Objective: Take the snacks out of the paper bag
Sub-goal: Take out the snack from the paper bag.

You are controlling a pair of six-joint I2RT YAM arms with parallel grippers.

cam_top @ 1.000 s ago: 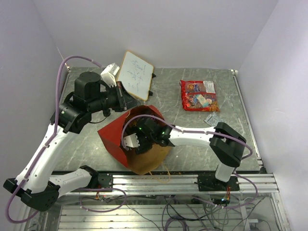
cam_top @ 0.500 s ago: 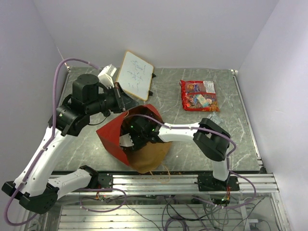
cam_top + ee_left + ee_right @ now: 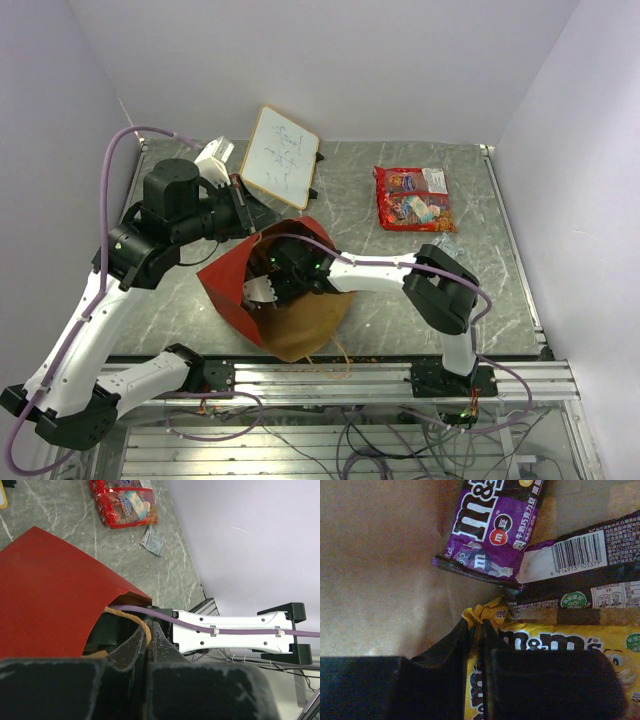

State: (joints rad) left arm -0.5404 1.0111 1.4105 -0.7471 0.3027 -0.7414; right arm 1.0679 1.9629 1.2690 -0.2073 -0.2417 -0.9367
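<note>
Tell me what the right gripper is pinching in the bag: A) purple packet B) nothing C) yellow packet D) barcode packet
C: the right wrist view shows the right gripper shut on the crimped end of a yellow packet; the purple packet lies free above.

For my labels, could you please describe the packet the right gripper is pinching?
Look inside the red paper bag at the front edge of the table. Beside a purple packet and a dark barcoded packet lies one of two yellow packets, its crimped end pinched.
</note>
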